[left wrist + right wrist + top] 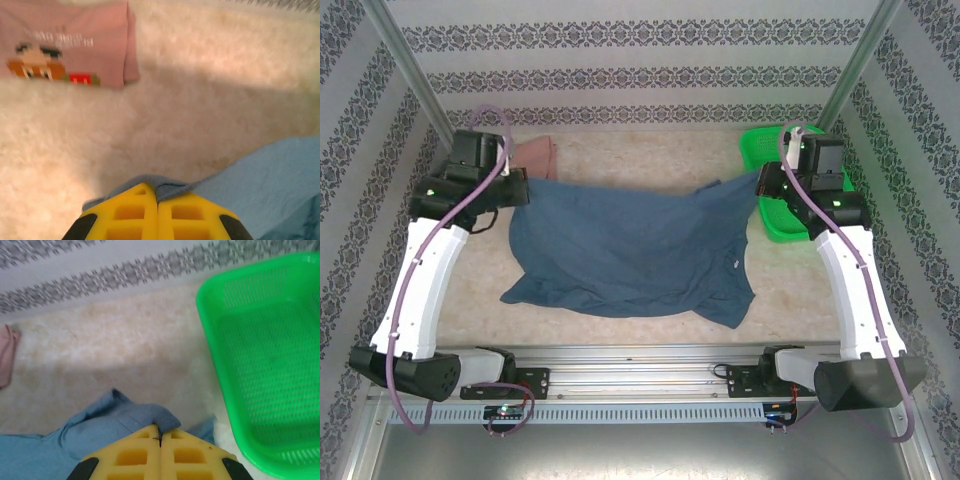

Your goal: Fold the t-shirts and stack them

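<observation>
Two shirts are out at the table [800, 290]. In the top view the blue t-shirt [630, 250] is held up, spread broad across the middle, with its far edge drawn out between the two arms: the left arm meets its far left corner and the right arm its far right corner. The pink t-shirt [538, 157] sits at the far left, just behind the left arm, as a small compact shape apart from the blue one. A green basket [760, 150] stands at the far right, partly under the right arm.

In the left wrist view the left fingers [130, 215] are pressed together, with a bunched hem of blue cloth pinched between their tips. Beyond them lies the pink shirt with its pixel face print upward and its edges straight.

In the right wrist view the right fingers [135, 457] are likewise clamped together on a fold of blue cloth. The basket is just beside them on the right, and nothing can be seen in the part of it in view.

As I judge it, the pink shirt is already folded and set aside. The blue one is only gripped for spreading, so its folds and the stacking on the pink remain.
</observation>
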Tool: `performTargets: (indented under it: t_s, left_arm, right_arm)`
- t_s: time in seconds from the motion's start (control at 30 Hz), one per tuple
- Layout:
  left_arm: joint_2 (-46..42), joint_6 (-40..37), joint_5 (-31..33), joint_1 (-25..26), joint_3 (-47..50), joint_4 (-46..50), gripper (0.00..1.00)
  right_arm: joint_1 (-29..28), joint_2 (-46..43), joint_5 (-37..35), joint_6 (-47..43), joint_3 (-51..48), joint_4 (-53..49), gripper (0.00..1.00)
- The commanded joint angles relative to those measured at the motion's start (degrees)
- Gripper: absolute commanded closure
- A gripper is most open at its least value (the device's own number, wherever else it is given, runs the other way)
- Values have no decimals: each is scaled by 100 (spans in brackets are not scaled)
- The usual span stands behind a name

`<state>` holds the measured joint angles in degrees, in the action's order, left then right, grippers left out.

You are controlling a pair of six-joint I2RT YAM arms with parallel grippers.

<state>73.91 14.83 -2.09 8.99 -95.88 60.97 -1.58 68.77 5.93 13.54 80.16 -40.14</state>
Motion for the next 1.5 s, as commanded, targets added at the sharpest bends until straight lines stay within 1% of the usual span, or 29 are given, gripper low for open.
performTargets:
  t_s: [0.0, 0.17, 0.33, 0.6, 0.73, 0.87, 0.93, 1.03, 1.23, 1.33, 1.4, 1.47]
  left_arm:
    - [104, -402, 273, -56, -806, 589, 100]
    - [158, -406, 306, -56, -2030, 469, 100]
    - [148, -428, 263, -57, -2700, 327, 100]
    - [10, -499, -102, -62, -3295, -190, 100]
    - [99, -481, -374, -56, -3732, -242, 100]
    - [215, -490, -501, -63, -3872, -215, 100]
    - [356, -481, -673, -56, -3891, -141, 100]
    - [580, -455, -890, -56, -3793, -148, 100]
    - [1246, -357, -1251, -93, -3809, -574, 100]
    - [1788, -189, -1509, -243, -4169, -813, 100]
    - [2256, 8, -1731, -385, -4611, -870, 100]
    - [2895, 144, -1950, -514, -5317, -875, 100]
  right_arm:
    - [53, -321, 193, -32, 350, 300, 100]
    - [62, -672, 505, 239, 970, 703, 100]
    - [62, -767, 616, 444, 1668, 773, 100]
    - [62, -529, 1032, 628, 3172, 775, 100]
    - [62, -282, 1069, 574, 3951, 414, 100]
    - [65, -129, 1423, 859, 4206, 380, 100]
    - [62, 53, 1485, 883, 4335, 138, 100]
    - [64, 313, 1596, 942, 4263, -52, 100]
    - [62, 1033, 1818, 1057, 4058, 36, 100]
    - [64, 1595, 1951, 1088, 4273, 182, 100]
    - [62, 2044, 1964, 1072, 4618, 195, 100]
    - [63, 2535, 1998, 1052, 5046, 295, 100]
